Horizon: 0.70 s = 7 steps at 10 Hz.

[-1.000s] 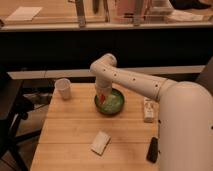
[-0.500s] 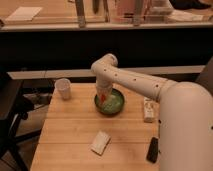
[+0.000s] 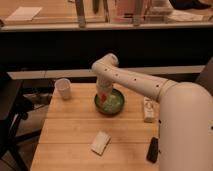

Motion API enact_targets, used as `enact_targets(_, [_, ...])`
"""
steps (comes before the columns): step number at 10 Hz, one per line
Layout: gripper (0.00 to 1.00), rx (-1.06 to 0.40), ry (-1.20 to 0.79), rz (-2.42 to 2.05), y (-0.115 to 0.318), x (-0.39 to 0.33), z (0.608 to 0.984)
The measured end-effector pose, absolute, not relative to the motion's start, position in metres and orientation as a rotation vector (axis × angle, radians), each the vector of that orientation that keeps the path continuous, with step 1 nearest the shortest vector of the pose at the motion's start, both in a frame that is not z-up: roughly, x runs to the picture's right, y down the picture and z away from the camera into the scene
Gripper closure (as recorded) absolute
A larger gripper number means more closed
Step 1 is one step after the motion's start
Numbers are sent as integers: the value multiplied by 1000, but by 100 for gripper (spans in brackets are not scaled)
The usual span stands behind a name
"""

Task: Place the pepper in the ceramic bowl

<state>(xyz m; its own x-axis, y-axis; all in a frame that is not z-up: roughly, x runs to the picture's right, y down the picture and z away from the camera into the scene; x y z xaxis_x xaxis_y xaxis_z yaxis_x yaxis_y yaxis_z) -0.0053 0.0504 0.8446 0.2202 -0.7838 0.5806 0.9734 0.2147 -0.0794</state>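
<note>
I was at the placing step: gripper [image 3: 103, 96] hung right over the ceramic bowl [image 3: 117, 107], fingers clamped on the pepper [image 3: 102, 96], its red just above the bowl's near-left rim. Next move, I judged: open and release. Arm reached in from the right, elbow high, wrist pointing down.

colours i see on my feed

my white arm's gripper [image 3: 103, 98] hangs over the glossy green ceramic bowl [image 3: 118, 105], a red-orange pepper [image 3: 102, 96] at its tip; white paper cup [image 3: 63, 88], pale beige block [image 3: 100, 142], black object [image 3: 152, 149], light wooden table [image 3: 70, 125].
</note>
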Motion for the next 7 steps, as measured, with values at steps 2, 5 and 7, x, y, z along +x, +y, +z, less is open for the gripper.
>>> enact_targets(2, [99,-484,-470,-1278,50,-4,845])
enact_targets(5, [99,-486,-472,-1274,50,-3,847])
enact_targets(7, [99,-487,-473,-1271,50,-2,847])
